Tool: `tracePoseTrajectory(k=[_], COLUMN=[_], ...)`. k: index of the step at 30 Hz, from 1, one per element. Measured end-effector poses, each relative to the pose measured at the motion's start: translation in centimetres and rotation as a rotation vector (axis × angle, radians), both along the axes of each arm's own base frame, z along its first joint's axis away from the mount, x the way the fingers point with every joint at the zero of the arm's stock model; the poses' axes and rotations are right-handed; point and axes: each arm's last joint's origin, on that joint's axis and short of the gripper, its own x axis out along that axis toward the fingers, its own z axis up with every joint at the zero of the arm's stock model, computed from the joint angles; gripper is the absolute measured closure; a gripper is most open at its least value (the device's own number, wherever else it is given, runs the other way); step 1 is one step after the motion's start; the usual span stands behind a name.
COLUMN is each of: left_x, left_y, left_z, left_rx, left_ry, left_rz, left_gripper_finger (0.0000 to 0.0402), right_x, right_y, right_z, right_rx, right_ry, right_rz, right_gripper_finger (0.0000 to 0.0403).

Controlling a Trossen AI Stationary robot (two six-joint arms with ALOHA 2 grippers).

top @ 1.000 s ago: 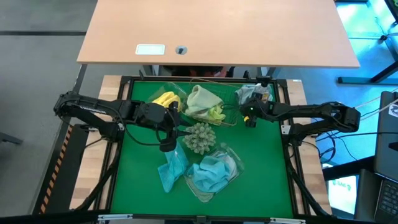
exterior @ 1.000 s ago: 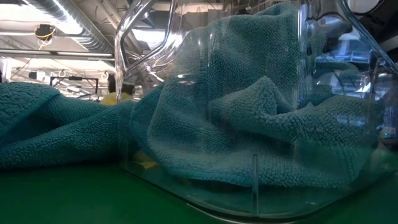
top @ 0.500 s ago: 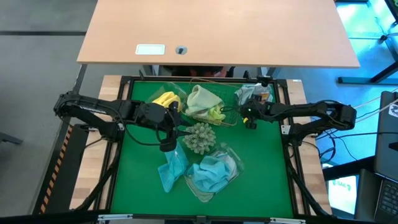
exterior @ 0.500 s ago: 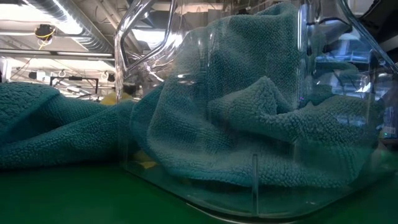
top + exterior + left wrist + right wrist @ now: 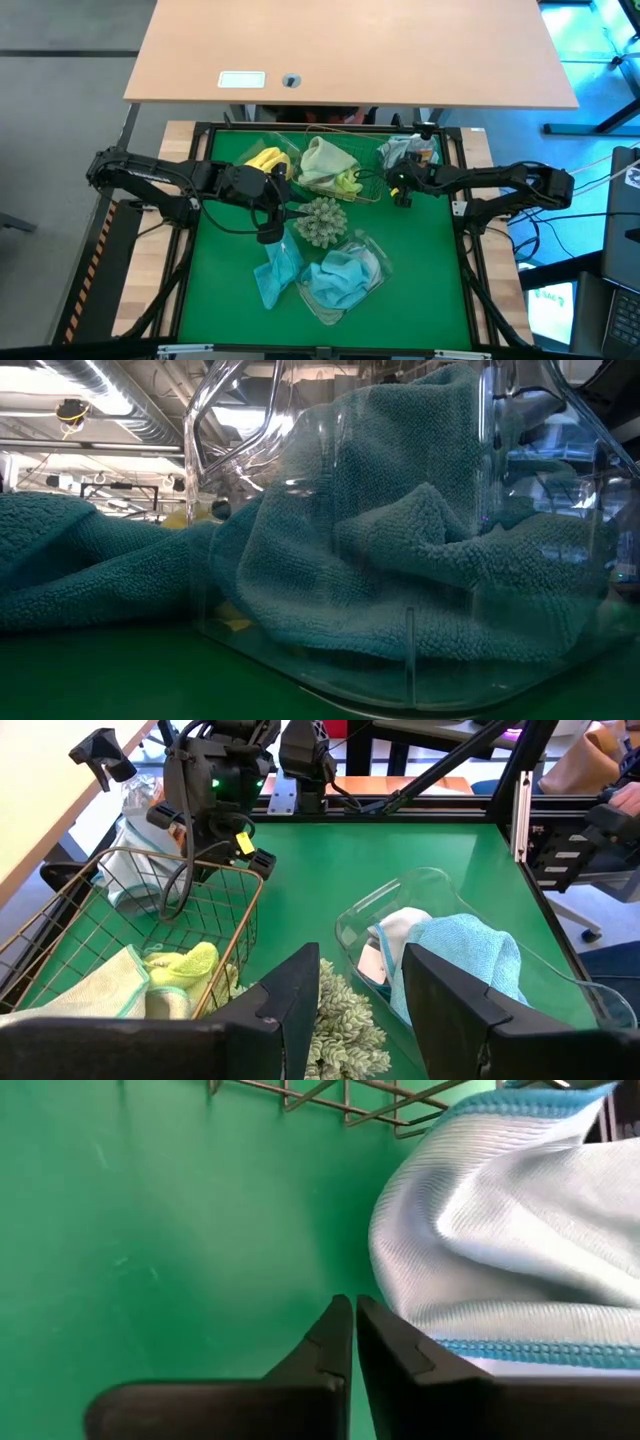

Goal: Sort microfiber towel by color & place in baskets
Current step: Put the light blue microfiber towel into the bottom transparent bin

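Your right gripper has its fingers pressed together on nothing beside the grey-blue towel; left gripper waits, fingers spread.

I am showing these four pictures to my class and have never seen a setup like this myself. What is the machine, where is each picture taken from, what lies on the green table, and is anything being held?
It is a robot with two dark arms at a green table. One picture looks straight down, one sits at table height, and each wrist carries a camera.

From above: a wire basket holds pale and lime towels, a yellow towel lies beside it, and a clear tub holds blue towels. A spiky ball sits mid-table.

The left gripper stands open beside the ball, holding nothing. The right gripper is shut, with nothing between its fingers, next to a pale towel with blue edging.
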Motion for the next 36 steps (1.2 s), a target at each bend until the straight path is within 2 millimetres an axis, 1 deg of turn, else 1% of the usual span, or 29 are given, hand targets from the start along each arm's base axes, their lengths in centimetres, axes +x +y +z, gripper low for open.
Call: tracePoseTrajectory(k=[3,7,10,14,17,20,22,25,28,32,34,36], left_x=[0.0,0.0,0.0,0.0,0.0,0.0,0.0,0.1,0.1,0.1,0.1,0.1], left_y=[0.0,0.0,0.0,0.0,0.0,0.0,0.0,0.0,0.0,0.0,0.0,0.0], left_z=[0.0,0.0,0.0,0.0,0.0,0.0,0.1,0.1,0.2,0.2,0.3,0.3], left_rx=[-0.001,-0.001,-0.001,-0.002,-0.002,-0.002,-0.003,-0.003,-0.005,-0.004,-0.005,-0.004], left_ry=[0.000,0.000,0.000,0.000,-0.001,-0.002,-0.007,-0.011,-0.023,-0.027,-0.030,-0.030], left_rz=[0.000,0.001,0.001,0.001,0.001,0.001,0.001,0.001,0.001,0.000,0.001,0.000], left_gripper_finger=[0.0262,0.0262,0.0262,0.0262,0.0262,0.0262,0.0262,0.0262,0.0262,0.0262,0.0262,0.0262], right_x=[-0.4,-0.8,-1.0,-0.8,-0.6,0.2,0.5,1.0,1.0,-0.2,-1.2,-2.2], right_y=[0.2,1.1,2.2,3.9,5.0,5.9,6.3,6.6,6.4,5.2,4.5,3.5], right_z=[0.2,0.7,1.2,2.2,3.7,6.5,8.9,13.5,18.5,24.7,27.2,28.9], right_rx=[0.029,0.060,0.075,0.094,0.132,0.175,0.185,0.162,0.123,0.008,-0.048,-0.090], right_ry=[0.006,0.010,0.004,-0.062,-0.105,-0.189,-0.237,-0.346,-0.460,-0.584,-0.632,-0.669], right_rz=[-0.008,0.001,0.032,0.065,0.095,0.121,0.148,0.180,0.185,0.107,0.039,-0.031], right_gripper_finger=[0.0399,0.0397,0.0400,0.0399,0.0401,0.0400,0.0401,0.0401,0.0401,0.0401,0.0401,0.0401])
